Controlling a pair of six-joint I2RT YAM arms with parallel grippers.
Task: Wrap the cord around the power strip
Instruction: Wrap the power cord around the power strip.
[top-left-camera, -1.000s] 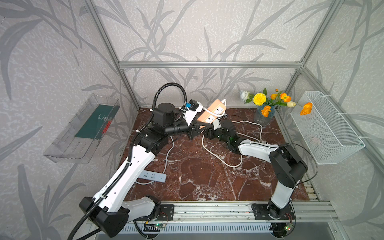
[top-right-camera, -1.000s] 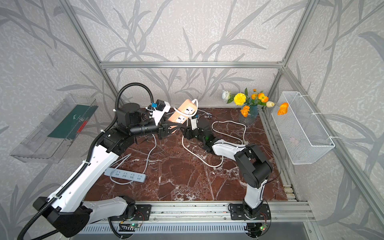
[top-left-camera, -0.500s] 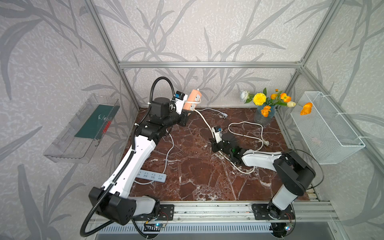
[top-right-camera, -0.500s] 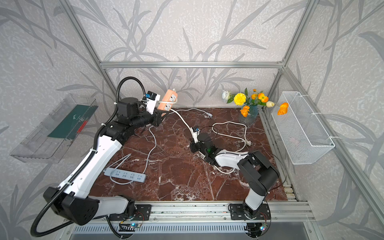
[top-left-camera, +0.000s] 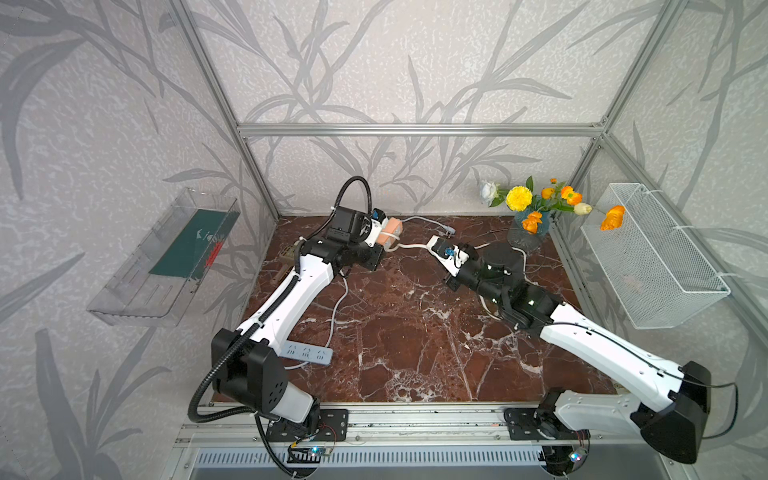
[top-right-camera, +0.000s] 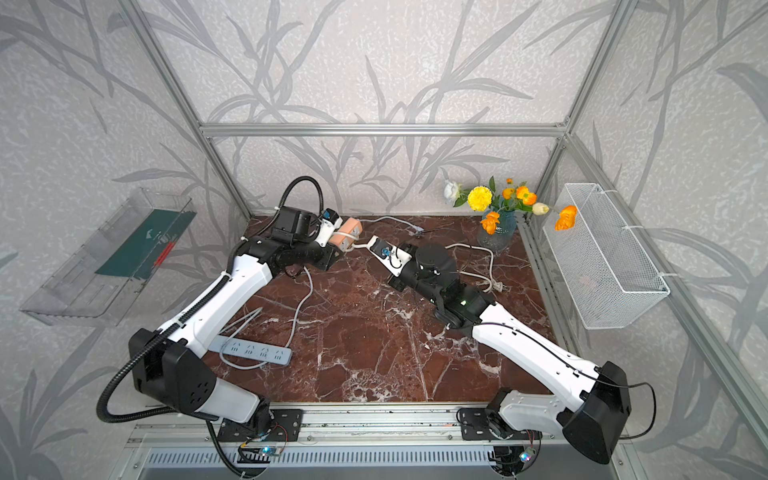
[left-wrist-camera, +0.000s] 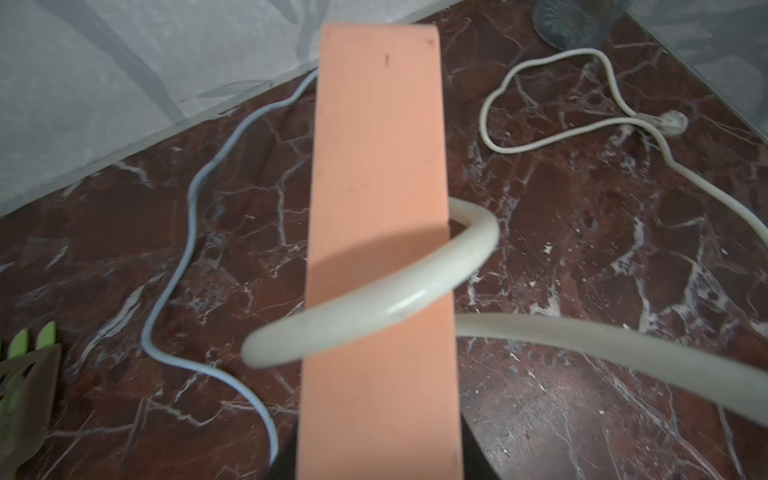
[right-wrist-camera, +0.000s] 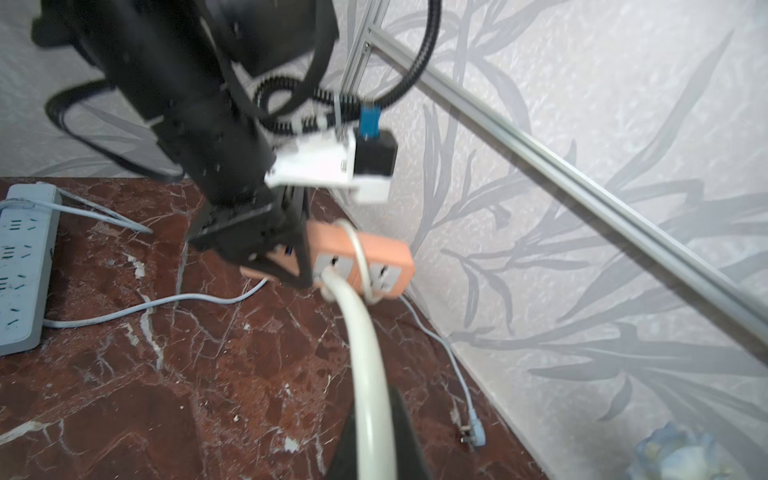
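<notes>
One clear tray (top-left-camera: 166, 257) hangs on the left wall. Near it, on the worktop (top-left-camera: 415, 353), lies one grey strip (top-left-camera: 307, 353) with its thin grey cord (left-wrist-camera: 191, 208). Nobody is touching those.

Next comes the left end effector (right-wrist-camera: 286, 266). It pinches the orange strip (top-left-camera: 392, 229) by one end and holds it up off the worktop, near the back wall. A second ago that strip was up in the middle, with both arms close together. Now it has swung back and to the left.

The white cord (left-wrist-camera: 374, 299) goes once around the orange strip in a loose loop, then runs off to the right.

The right end effector (top-left-camera: 434, 242) was spread wide a second ago. Now it is pressed together on the white cord, near the strip. I think this means it has a fresh hold and can pull the cord round for another turn.

A lot of the cord is not wrapped yet. It lies in curls on the worktop, and its plug (left-wrist-camera: 669, 122) lies loose.

I count two arms, two strips, two cords and one loop so far.

Far right stand one vase (top-left-camera: 530, 232) of flowers and, on the wall, one wire basket (top-left-camera: 648, 257).
</notes>
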